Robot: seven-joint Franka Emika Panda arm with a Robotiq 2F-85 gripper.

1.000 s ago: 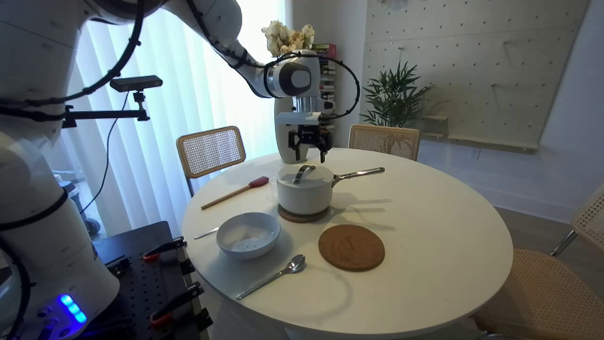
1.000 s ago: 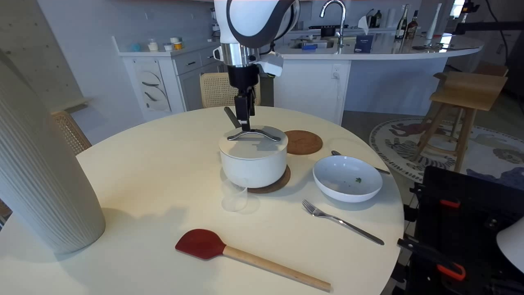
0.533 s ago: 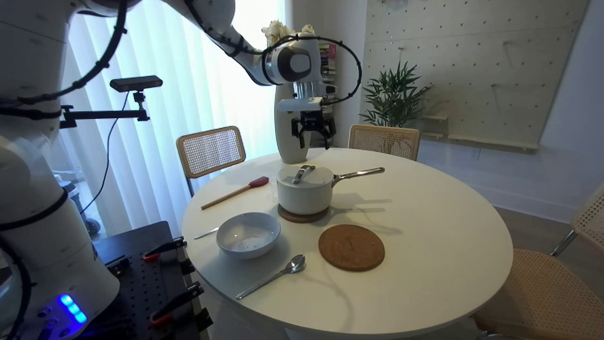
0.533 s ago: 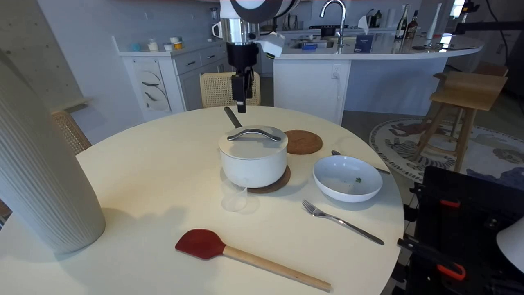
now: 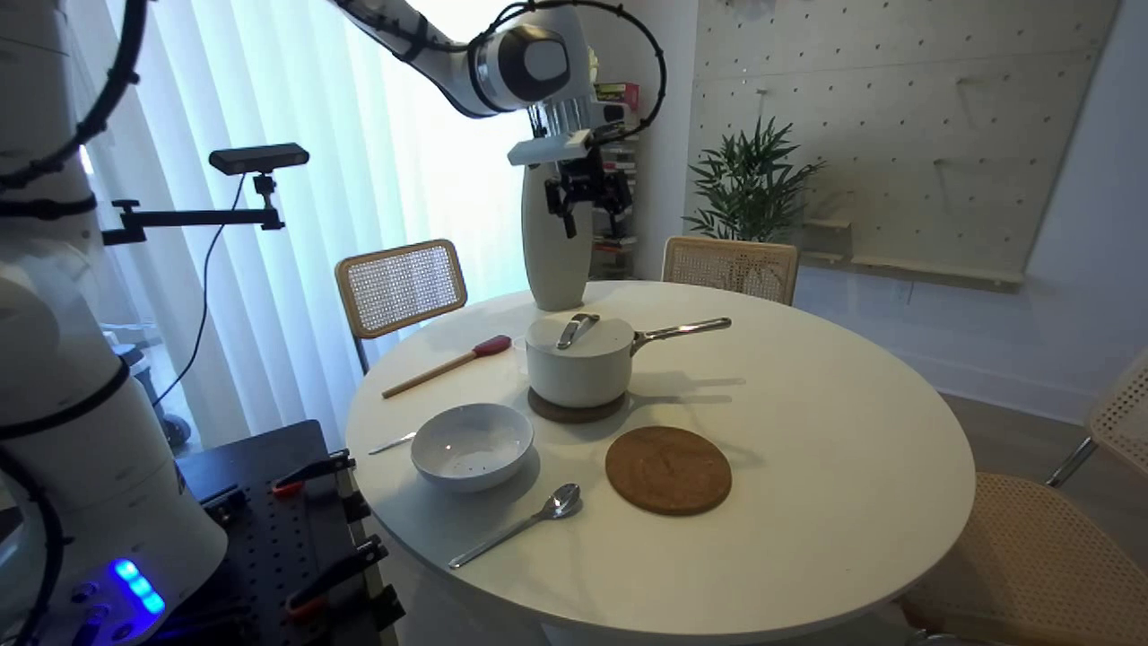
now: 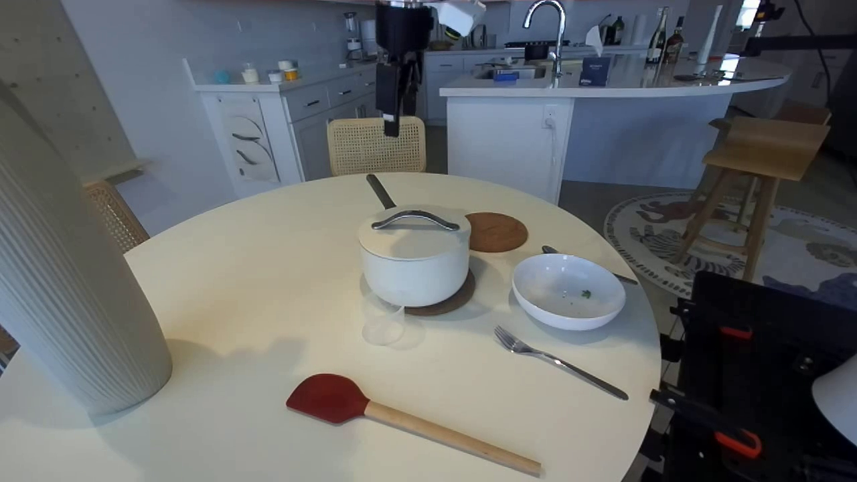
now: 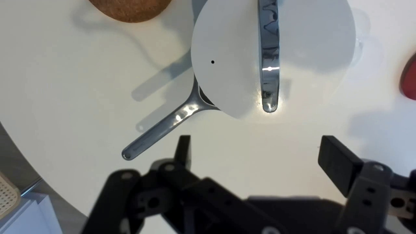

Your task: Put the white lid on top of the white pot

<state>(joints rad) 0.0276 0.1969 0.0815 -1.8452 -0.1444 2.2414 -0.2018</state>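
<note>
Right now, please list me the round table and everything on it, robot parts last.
round table: 1, cream, central
saucepan: 1, white, on round mat
saucepan lid: 1, white, on saucepan
round mat: 1, brown, under saucepan
cork mat: 1, brown, near round mat
bowl: 1, white, between fork and spoon
leafy scrap: 1, green, in bowl
fork: 1, silvery, beside bowl
spoon: 1, silvery, beside bowl
cup: 1, clear, beside saucepan
spatula: 1, red head, near cup
ribbed vase: 1, off-white, near table's edge
gripper: 1, black, open above table
arm: 1, white, extended over table

2 brown mats (image 5: 668, 471), bowl (image 6: 569, 320), fork (image 6: 561, 364)
</note>
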